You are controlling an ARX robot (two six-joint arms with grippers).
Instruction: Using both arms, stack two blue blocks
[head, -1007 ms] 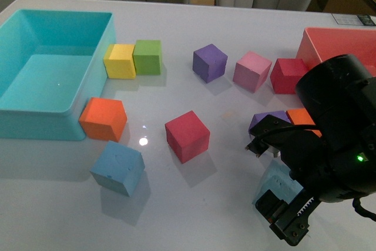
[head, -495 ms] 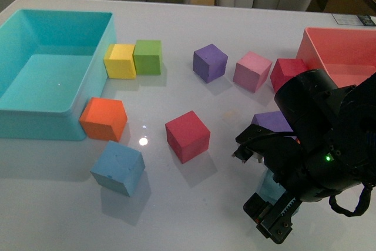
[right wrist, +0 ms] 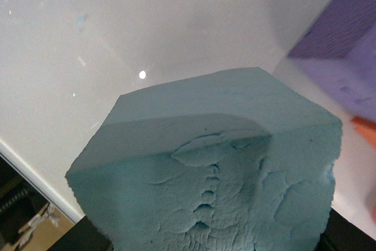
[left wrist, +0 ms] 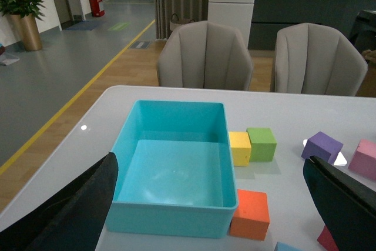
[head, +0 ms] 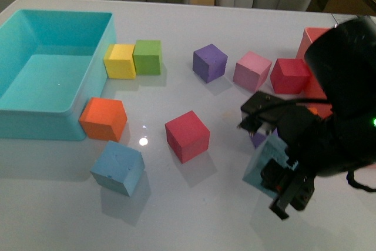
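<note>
Between right fingers (head: 294, 195), blue block (head: 259, 166) sits tilted.

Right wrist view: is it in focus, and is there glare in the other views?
Right wrist view: the held blue block fills the frame, its pitted face sharp; the purple cube behind is soft. Front view: sharp, one small glare spot on the table, soft shadows. Left wrist view: sharp, evenly lit.

Matt, pitted, creased foam on blue block (right wrist: 211, 168) at five o'clock. Glossy white table (head: 194, 216), mirroring lights. Smooth, faintly shiny plastic on turquoise bin (head: 35, 119) at ten o'clock.
</note>
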